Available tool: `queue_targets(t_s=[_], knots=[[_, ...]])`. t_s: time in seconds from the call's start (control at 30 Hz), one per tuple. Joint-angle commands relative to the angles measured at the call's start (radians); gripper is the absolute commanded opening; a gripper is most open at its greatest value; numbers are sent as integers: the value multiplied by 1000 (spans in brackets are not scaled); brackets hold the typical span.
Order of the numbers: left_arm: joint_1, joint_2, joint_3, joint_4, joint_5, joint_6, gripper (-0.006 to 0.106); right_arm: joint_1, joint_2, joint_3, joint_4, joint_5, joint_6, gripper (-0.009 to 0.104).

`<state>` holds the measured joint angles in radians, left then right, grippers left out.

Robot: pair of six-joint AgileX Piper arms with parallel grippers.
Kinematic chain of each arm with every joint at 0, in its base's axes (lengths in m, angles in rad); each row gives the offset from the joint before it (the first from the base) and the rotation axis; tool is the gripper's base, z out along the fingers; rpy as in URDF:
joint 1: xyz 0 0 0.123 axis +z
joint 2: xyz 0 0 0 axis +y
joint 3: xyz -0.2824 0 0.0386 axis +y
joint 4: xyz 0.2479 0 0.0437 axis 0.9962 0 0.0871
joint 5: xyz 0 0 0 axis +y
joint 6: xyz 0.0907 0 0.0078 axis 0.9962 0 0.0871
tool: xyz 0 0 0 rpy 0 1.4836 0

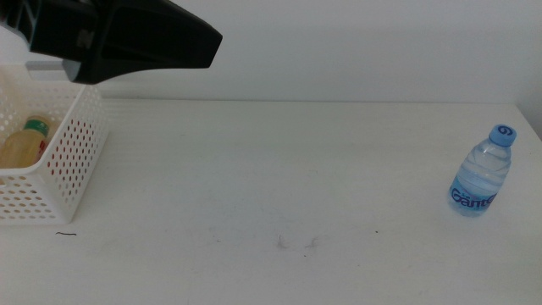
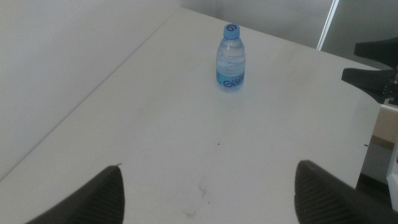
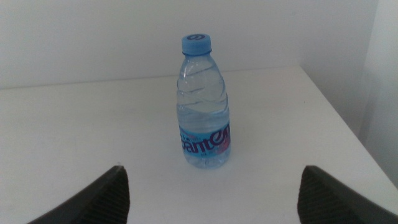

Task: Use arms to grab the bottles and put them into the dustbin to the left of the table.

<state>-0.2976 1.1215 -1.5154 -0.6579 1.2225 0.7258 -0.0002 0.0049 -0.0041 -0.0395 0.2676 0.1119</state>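
A clear water bottle with a blue cap and blue label stands upright near the table's right edge. My right gripper is open, level with the bottle and a short way in front of it, nothing between its fingers. My left arm hangs high over the white perforated dustbin at the table's left end. Its gripper is open and empty and looks across the table at the far bottle. A yellow-liquid bottle lies inside the dustbin.
The white table carries small dark scuff marks near its front middle. The table's right edge runs just past the water bottle. A white wall stands behind the table.
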Motion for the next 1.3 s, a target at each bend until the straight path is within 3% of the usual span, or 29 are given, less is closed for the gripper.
queue_targets(t_s=[0.0,0.07,0.2,0.5,0.8,0.93,1.27], knots=[[-4,0,-12,-13,-1,-10,94,-9,-5,4,-10,-45,-5,81],[-4,0,-12,-13,-1,-10,94,-9,-5,4,22,-121,1,81],[-2,-2,-12,-13,-1,-10,94,-9,27,4,-15,-370,-35,81],[-2,-4,-12,2,-1,-10,94,-9,614,-216,-14,-414,-22,81],[-2,-1,-12,45,-46,-10,94,-9,1029,-225,-11,-645,0,81],[-2,-1,-12,49,-57,-10,94,-9,1179,-225,-11,-814,50,81],[-2,-1,-12,49,-69,-10,94,-9,1570,-245,4,-1274,-83,81]])
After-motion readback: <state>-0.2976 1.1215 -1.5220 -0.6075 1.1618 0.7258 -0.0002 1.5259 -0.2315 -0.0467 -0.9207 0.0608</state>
